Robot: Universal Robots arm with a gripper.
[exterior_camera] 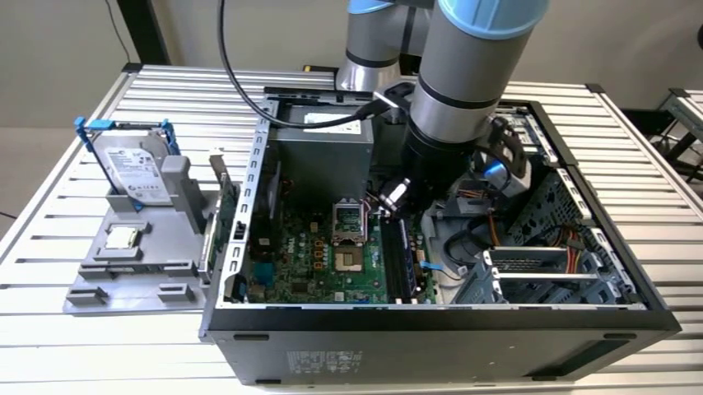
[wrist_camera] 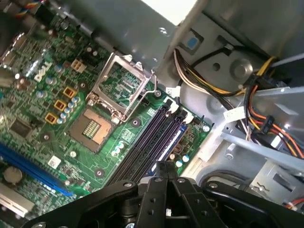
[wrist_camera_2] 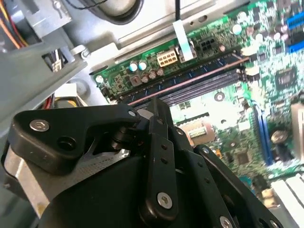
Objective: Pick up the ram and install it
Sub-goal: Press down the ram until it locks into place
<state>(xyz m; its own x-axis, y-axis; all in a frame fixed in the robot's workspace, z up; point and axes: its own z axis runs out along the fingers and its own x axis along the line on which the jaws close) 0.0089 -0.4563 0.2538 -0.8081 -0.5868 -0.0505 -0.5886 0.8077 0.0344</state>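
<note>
The open computer case lies on its side with the green motherboard facing up. My gripper reaches down inside it, over the black memory slots. A long narrow stick that looks like the ram stands in the slot nearest the drive bays; its bluish edge runs out from under my fingertips. In both wrist views the black fingers are pressed together, just above that slot. Whether they touch the stick is hidden.
The empty CPU socket lies beside the slots. Bundled cables and the metal drive cage crowd the other side. On the table at the exterior view's left, a grey fixture holds a hard drive in a blue frame and a bracketed card.
</note>
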